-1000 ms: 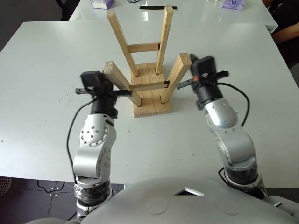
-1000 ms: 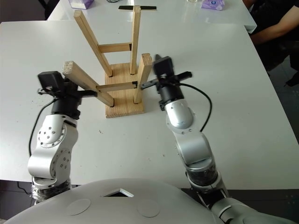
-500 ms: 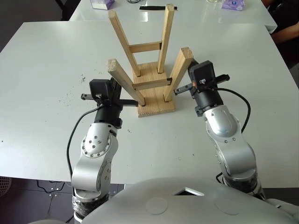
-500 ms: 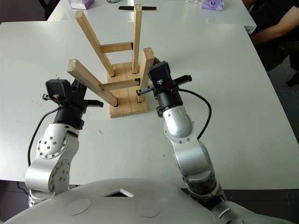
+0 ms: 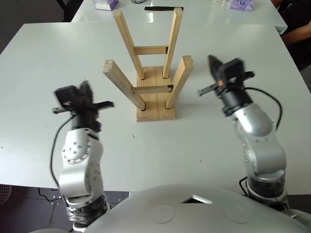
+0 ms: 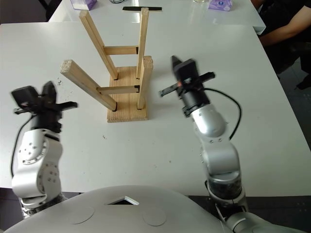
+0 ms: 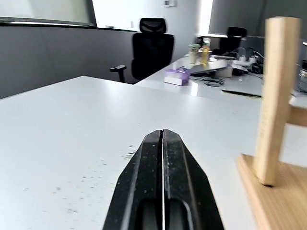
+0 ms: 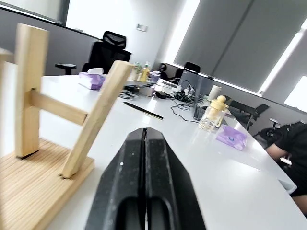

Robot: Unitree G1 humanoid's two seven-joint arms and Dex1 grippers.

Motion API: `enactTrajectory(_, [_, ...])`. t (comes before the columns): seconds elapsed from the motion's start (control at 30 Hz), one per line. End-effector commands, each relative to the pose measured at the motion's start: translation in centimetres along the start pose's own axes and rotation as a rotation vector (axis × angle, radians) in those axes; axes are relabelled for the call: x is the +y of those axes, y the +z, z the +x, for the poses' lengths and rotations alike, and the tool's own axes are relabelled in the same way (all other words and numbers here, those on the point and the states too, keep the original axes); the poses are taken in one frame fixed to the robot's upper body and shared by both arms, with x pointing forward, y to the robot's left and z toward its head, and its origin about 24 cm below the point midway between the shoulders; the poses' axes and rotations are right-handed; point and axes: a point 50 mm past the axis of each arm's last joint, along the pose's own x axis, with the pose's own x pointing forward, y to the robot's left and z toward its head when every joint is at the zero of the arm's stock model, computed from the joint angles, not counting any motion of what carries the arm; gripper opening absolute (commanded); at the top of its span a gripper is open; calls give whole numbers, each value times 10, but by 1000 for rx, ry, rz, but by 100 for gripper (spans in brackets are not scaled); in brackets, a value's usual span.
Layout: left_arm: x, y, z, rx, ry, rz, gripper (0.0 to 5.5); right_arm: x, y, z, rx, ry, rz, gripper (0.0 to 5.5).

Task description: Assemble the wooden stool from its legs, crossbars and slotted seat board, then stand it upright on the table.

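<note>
Left eye view, contents:

- Stool (image 5: pixel 155 90): wooden, upside down near the middle of the white desk (image 5: pixel 43 58).
- Seat board (image 5: pixel 156 110): flat on the desk, underside up.
- Legs (image 5: pixel 124 85): four, set in the board, pointing up and splaying outward.
- Crossbars (image 5: pixel 150 49): two, one joining the far pair of legs, one joining the near pair.
- Left claw (image 7: pixel 163 132): raised over the desk to the left of the stool, apart from it. Its fingers are pressed together and hold nothing.
- Right claw (image 8: pixel 145 130): raised to the right of the stool, clear of the nearest leg. Its fingers are likewise pressed together and empty.
- Dark specks (image 6: pixel 60 82): scattered on the desk by the left claw.
- Purple tissue box (image 5: pixel 106 4) and black strip (image 5: pixel 164 8): on a second desk behind.
</note>
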Motion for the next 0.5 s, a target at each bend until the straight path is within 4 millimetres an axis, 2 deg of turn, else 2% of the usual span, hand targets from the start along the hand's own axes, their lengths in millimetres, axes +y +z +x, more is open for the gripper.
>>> enactTrajectory(0.03, [-38, 43, 34, -94, -360, -404, 1, 3, 39, 31, -118, 338, 202, 0])
enactTrajectory(0.1, [-67, 75, 33, -162, -640, -421, 1, 8, 68, 35, -234, 561, 218, 0])
enactTrajectory(0.13, [-76, 90, 33, -201, -715, -423, 1, 6, 80, 37, -282, 621, 240, 0])
enactTrajectory(0.2, [-85, 111, 34, -233, -819, -453, 1, 3, 99, 40, -357, 695, 295, 0])
enactTrajectory(0.27, [-93, 127, 36, -213, -940, -376, 1, 1, 110, 48, -385, 740, 328, 0])
enactTrajectory(0.33, [-100, 129, 38, -137, -1022, -306, 1, 5, 106, 58, -344, 761, 299, 0])
enactTrajectory(0.5, [-104, 109, 43, 55, -1031, -238, 1, 22, 79, 70, -208, 784, 245, 0])
